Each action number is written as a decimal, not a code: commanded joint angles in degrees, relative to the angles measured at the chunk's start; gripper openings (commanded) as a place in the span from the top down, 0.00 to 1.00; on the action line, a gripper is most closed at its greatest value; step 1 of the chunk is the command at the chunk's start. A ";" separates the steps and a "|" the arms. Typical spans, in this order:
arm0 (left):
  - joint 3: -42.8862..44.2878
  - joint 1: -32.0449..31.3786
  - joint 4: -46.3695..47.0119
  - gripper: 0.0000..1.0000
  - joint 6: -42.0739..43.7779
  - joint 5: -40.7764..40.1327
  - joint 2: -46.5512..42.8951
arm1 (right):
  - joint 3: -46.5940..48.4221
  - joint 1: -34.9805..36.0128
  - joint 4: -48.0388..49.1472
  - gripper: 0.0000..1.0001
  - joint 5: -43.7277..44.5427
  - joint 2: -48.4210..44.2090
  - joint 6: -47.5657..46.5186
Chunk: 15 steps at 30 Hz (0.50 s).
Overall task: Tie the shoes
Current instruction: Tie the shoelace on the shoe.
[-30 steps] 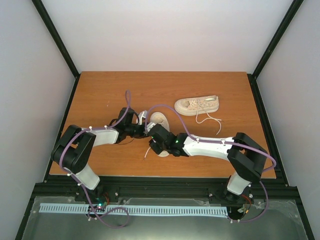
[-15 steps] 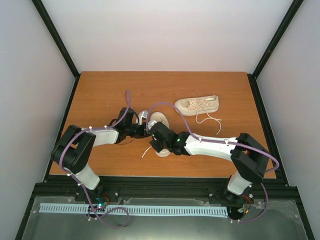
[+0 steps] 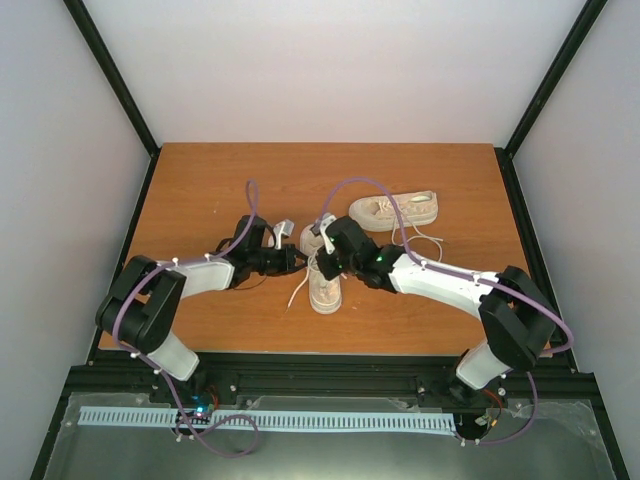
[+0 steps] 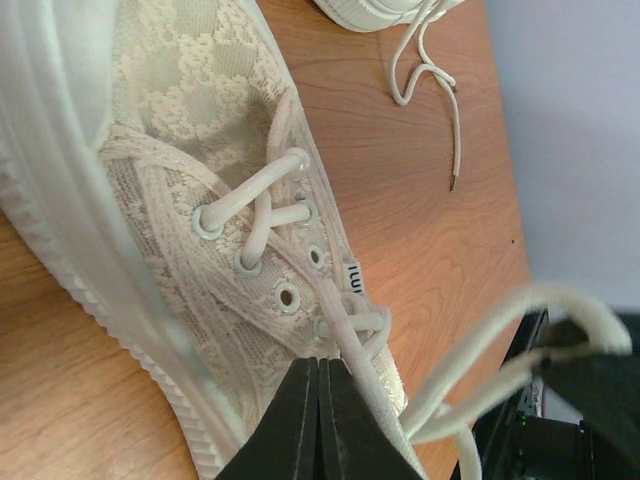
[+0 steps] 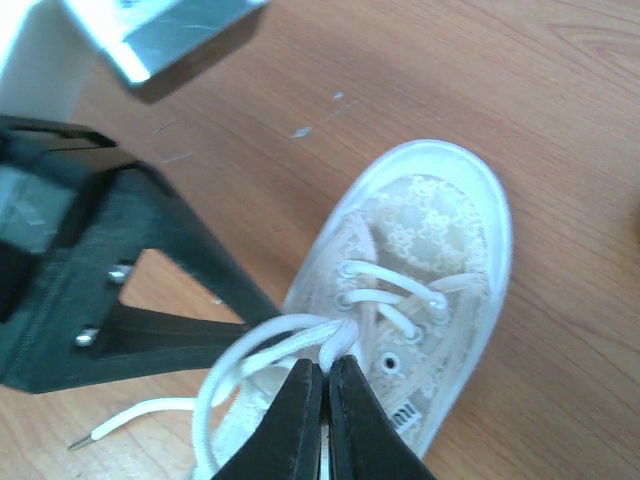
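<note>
One of the shoes (image 3: 325,285), cream with a lace-pattern upper, lies at the table's middle, toe pointing away (image 5: 430,230). The other shoe (image 3: 395,209) stands upright behind it, laces trailing (image 3: 420,245). My left gripper (image 3: 297,262) is shut at the near shoe's lower eyelets (image 4: 320,365), with a white lace (image 4: 345,335) at its tips and running over one finger. My right gripper (image 5: 327,365) is shut on a folded loop of that shoe's lace (image 5: 270,340), above the tongue. The loop drapes across the left gripper's black fingers (image 5: 180,290). A loose lace end (image 5: 110,432) lies on the wood.
The wooden table (image 3: 200,190) has black frame rails at its edges and white walls around it. The far shoe's lace end (image 4: 452,150) trails on the wood to the near shoe's right. Both arms meet over the near shoe.
My right gripper closed on the lace and swung from the shoe's near end to above its far part, drawing a loop up. The left gripper stayed shut in place.
</note>
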 commanded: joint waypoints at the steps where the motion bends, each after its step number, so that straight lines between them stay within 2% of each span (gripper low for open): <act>1: -0.44 -0.10 -1.15 0.99 1.52 -2.49 -2.08 | -1.37 -3.43 2.39 0.97 -2.72 -0.61 1.37; 15: -2.37 -0.01 -2.86 0.99 2.03 -7.65 -5.10 | -3.34 -10.11 3.82 0.97 -4.95 2.98 3.27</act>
